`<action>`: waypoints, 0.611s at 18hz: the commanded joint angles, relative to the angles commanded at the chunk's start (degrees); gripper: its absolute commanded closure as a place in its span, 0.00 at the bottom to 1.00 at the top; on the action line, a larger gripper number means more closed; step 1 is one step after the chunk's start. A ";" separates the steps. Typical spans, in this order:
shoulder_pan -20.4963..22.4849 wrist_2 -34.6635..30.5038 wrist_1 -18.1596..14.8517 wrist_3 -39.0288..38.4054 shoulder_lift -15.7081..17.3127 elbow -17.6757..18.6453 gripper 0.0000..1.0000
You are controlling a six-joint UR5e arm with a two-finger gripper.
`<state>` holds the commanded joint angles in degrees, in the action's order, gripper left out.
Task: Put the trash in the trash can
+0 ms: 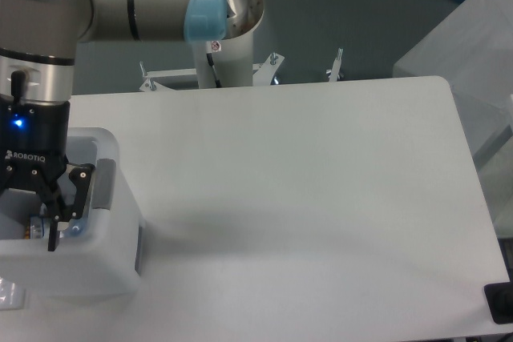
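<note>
free: we see the white table (304, 182) bare from centre to right edge | blocked: trash can (88, 266) at front-left, gripper (36, 226) and arm above its opening | rear: arm's base column (228, 46) behind table
</note>
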<state>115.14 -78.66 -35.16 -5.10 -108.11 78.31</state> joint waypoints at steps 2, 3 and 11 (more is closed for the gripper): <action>0.09 -0.09 0.00 -0.09 0.26 -0.09 0.00; 0.18 -0.17 0.09 -0.17 0.18 -0.44 0.00; 8.35 -0.18 0.26 7.20 -0.26 -1.93 0.00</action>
<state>123.48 -78.84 -34.89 2.10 -108.37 76.38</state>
